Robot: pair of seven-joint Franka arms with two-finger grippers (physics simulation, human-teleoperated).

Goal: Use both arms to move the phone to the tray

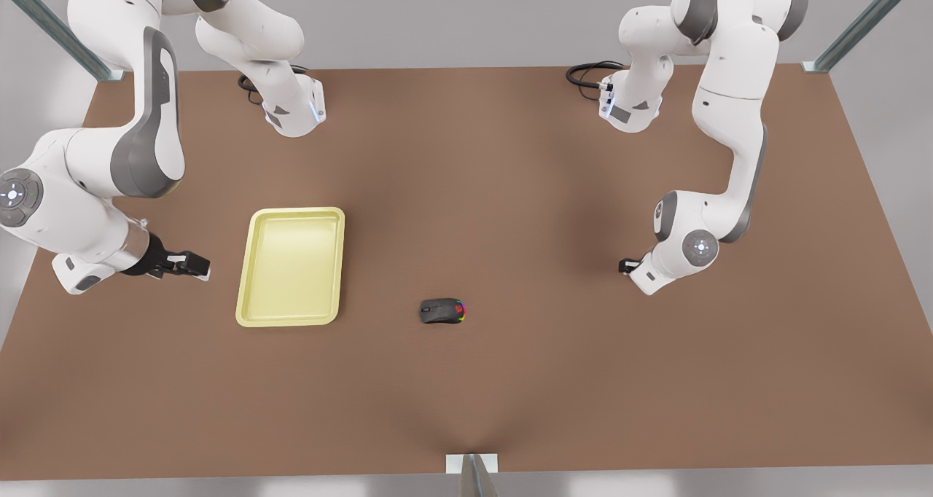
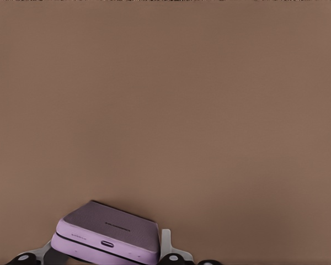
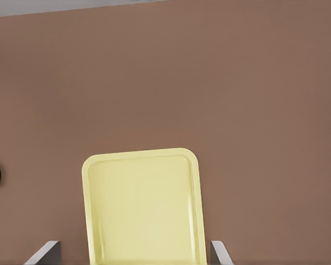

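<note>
On the brown table (image 1: 510, 191), the tray (image 1: 291, 210) lies bare by the front view's left, its near end cut off in the right wrist view. The right gripper (image 1: 195, 265) hangs just beside it, fingers spread apart. The black mouse (image 1: 442, 310) sits mid-table. The left gripper (image 1: 625, 267), mostly hidden under its arm, grips the phone (image 2: 107, 229); the phone's faint lettering is unreadable.

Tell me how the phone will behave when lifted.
The phone looks a rigid flat slab: probably no bending or rolling. Its smooth rounded edges might slip in the left gripper around it; right gripper waits by the tray.
</note>
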